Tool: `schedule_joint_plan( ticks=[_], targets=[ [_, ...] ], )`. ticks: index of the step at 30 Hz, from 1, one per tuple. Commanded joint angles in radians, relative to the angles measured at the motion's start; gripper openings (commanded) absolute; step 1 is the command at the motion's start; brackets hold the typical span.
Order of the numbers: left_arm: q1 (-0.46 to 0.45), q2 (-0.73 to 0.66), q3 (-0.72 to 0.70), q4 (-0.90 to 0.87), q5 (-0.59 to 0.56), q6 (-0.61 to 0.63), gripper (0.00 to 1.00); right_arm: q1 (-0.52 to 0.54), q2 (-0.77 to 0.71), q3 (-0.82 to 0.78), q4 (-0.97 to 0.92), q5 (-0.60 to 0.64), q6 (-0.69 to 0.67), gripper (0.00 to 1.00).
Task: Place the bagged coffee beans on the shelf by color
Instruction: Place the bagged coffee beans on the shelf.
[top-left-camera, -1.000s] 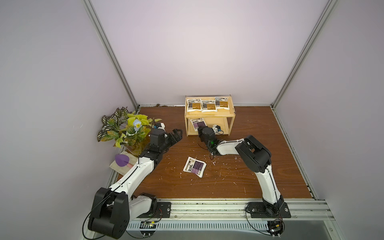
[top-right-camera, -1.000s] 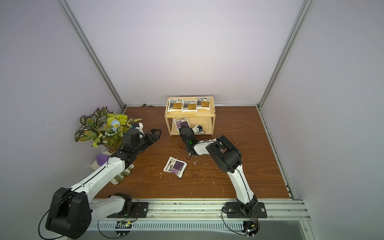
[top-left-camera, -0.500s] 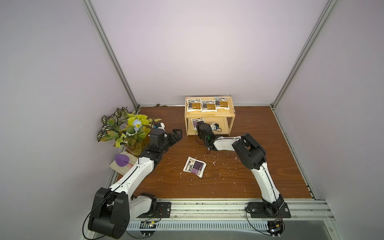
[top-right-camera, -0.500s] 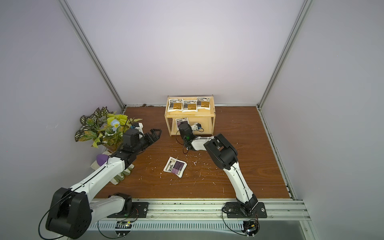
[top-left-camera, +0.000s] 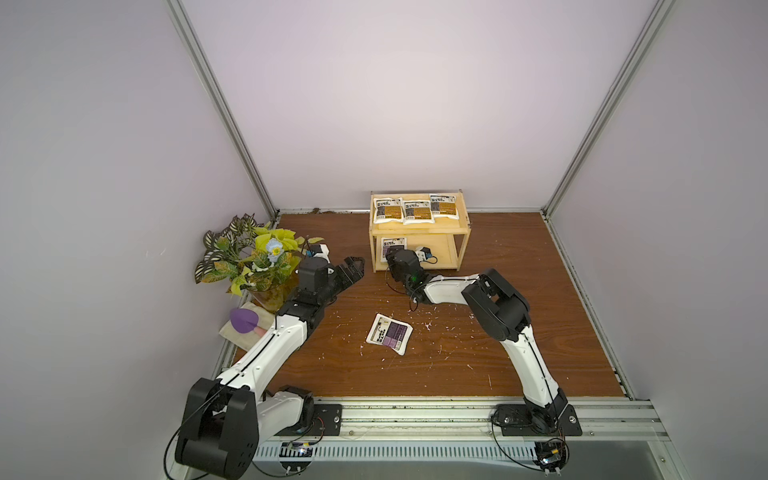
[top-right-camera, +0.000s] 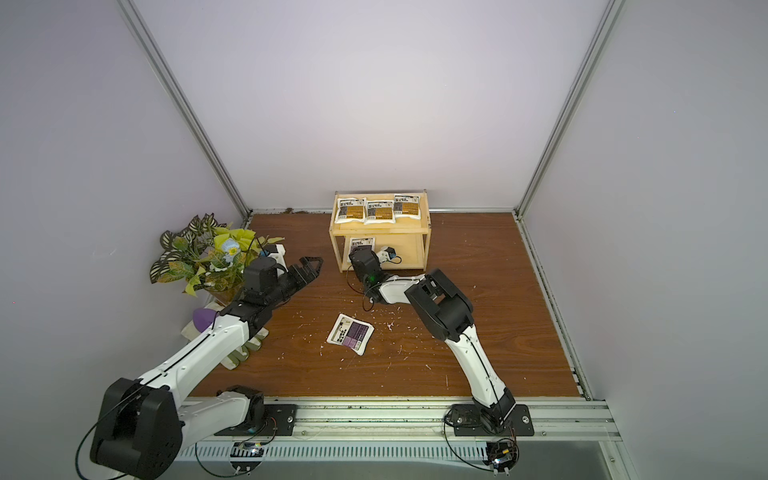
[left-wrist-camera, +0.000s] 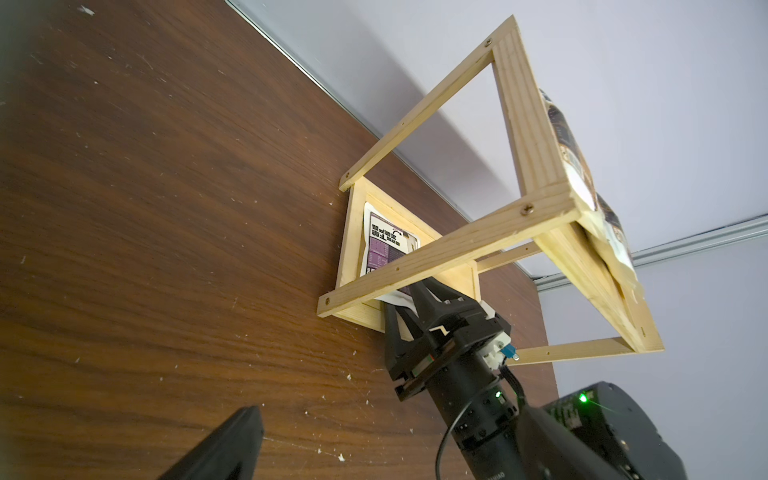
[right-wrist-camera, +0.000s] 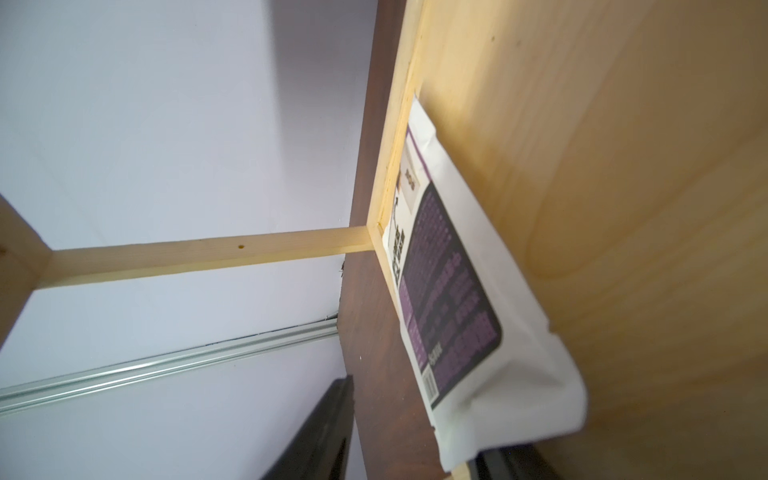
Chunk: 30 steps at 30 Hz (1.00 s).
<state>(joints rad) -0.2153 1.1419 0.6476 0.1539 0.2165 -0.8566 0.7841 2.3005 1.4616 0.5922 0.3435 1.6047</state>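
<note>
The shelf (top-left-camera: 419, 227) stands at the back of the table, and three orange-brown bagged coffee beans (top-left-camera: 417, 211) lie in a row on its top board. A purple-labelled pouch (top-left-camera: 392, 244) lies at the left end of the lower board (right-wrist-camera: 623, 166). My right gripper (left-wrist-camera: 405, 297) is at that pouch's near edge. It is open, and the pouch's corner (right-wrist-camera: 519, 395) rests over one finger. Another purple pouch (top-left-camera: 389, 333) lies flat on the table in front. My left gripper (top-left-camera: 353, 264) hovers open and empty to the left of the shelf.
A potted plant (top-left-camera: 253, 257) stands at the left edge beside my left arm. A purple object on a folded cloth (top-left-camera: 243, 321) lies nearer the front. White crumbs are scattered over the brown table (top-left-camera: 540, 332). A metal rail (top-left-camera: 415, 411) runs along the front.
My right gripper has shifted slightly at the shelf's lower board and its jaws have parted from the purple pouch. The left arm has not moved.
</note>
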Motion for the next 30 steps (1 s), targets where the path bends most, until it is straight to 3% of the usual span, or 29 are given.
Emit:
schedule_joint_plan(
  ticks=[1,9,24,30],
  targets=[
    [0.014,-0.026,-0.014,0.016,0.001,0.018,0.99,0.004,-0.058,0.014,-0.001,-0.022,-0.032,0.50],
    [0.014,-0.039,-0.025,0.020,0.002,0.006,1.00,0.009,-0.110,-0.021,-0.034,-0.060,-0.054,0.62],
    [0.014,-0.076,-0.029,-0.009,0.003,0.007,1.00,0.041,-0.286,-0.261,0.045,-0.109,-0.061,0.65],
    [0.014,-0.118,-0.074,-0.025,0.029,-0.006,0.99,0.046,-0.449,-0.403,0.043,-0.170,-0.168,0.65]
  ],
)
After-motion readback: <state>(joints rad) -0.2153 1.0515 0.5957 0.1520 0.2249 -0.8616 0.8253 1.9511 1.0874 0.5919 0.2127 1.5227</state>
